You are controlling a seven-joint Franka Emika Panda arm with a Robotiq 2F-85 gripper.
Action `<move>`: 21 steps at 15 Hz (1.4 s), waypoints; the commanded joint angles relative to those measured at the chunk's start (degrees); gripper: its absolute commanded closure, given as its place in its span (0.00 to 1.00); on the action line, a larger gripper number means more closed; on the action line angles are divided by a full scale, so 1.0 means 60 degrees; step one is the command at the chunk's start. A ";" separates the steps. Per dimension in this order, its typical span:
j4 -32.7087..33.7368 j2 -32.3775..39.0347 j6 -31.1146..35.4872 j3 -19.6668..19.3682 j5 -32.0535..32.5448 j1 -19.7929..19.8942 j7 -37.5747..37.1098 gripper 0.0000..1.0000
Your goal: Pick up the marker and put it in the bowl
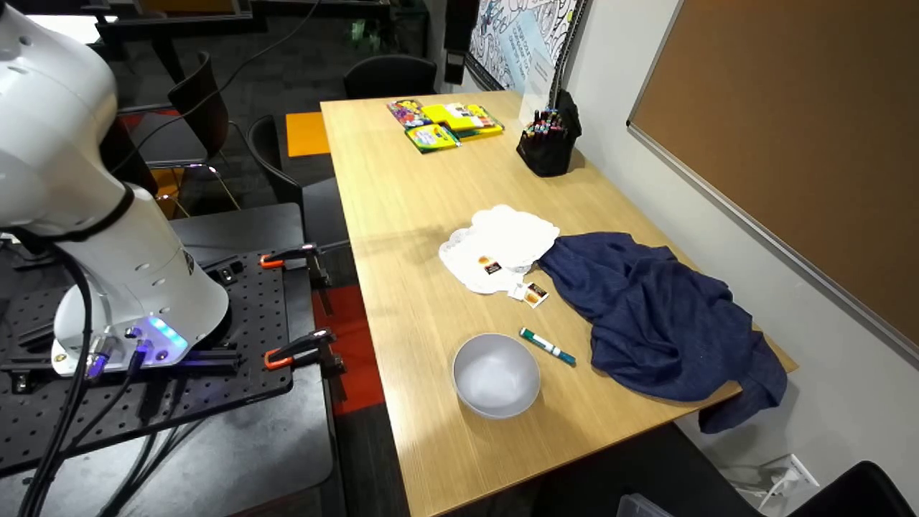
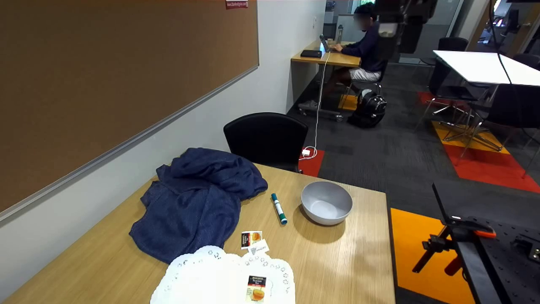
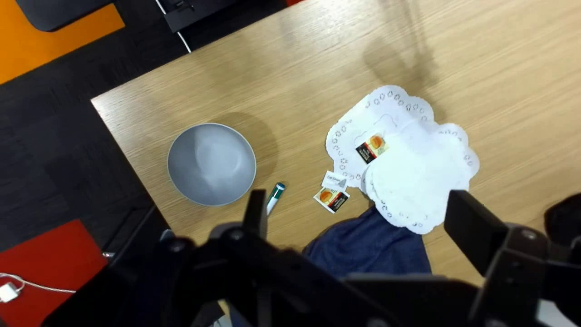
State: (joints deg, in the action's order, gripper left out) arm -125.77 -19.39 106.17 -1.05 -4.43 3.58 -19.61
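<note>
Two-finger gripper (image 3: 357, 206): black, blocky, spread wide; holds nothing; raised well above the table (image 1: 431, 187).
Marker (image 1: 548, 347): flat on the table between the bowl (image 1: 495, 375) and the cloth (image 1: 646, 316), touching neither; white barrel, green ends; partly hidden by the gripper in the wrist view.
Marker handling: judged light, stiff and smooth; likely to roll if nudged.
Marker hold: best taken square across the mid-barrel.
Bowl: grey, smooth, round, upright, with nothing in it.
Cloth: dark blue, soft-looking, heaped in folds; part hangs over the table edge.
Packets (image 1: 536, 294): small, flat, printed.
Doilies (image 1: 517, 237): thin white paper, lace-cut rims, overlapping.
Pouch (image 1: 543, 159): black, upright, packed with coloured pens (image 1: 543, 124).
</note>
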 commanded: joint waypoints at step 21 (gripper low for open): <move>-0.0705 0.5314 0.6425 -0.0584 -0.1223 0.0136 -0.1384 0.00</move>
State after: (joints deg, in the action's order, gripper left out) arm -131.03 9.37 143.87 -4.20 -8.54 4.44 -29.63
